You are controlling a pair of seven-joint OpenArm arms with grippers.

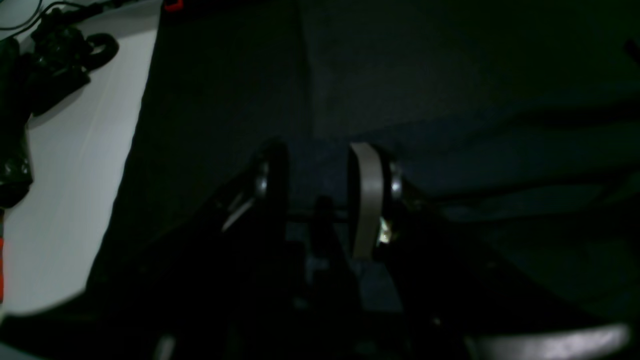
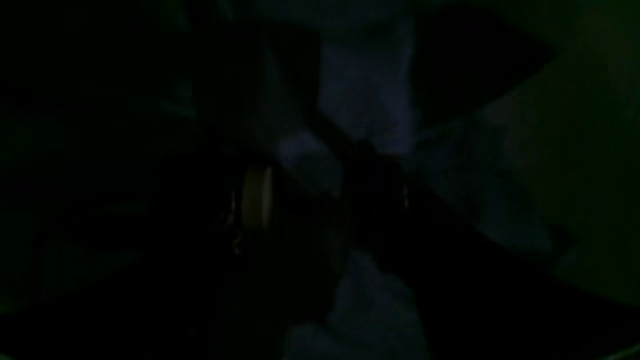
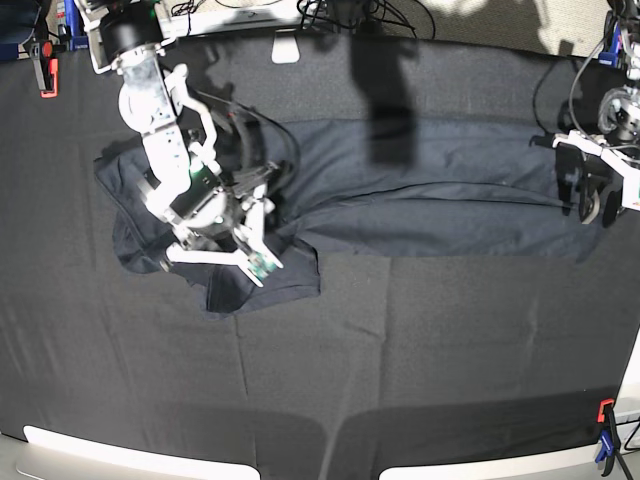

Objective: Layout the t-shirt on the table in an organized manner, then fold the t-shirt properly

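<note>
You have the t-shirt (image 3: 400,190) stretched as a long band across the far half of the surface (image 3: 400,350), bunched and rumpled at the base view's left end. It looks light, limp and a little slick, so it should sag and slide rather than hold shape. There the right hand (image 3: 215,255) sits low over the crumpled cloth; its own view is dark, but its jaws stand part-open. At the band's other end, the left hand (image 1: 320,165) hangs part-open, gripping nothing. Pinch hems or shoulder seams, not loose middle folds.
</note>
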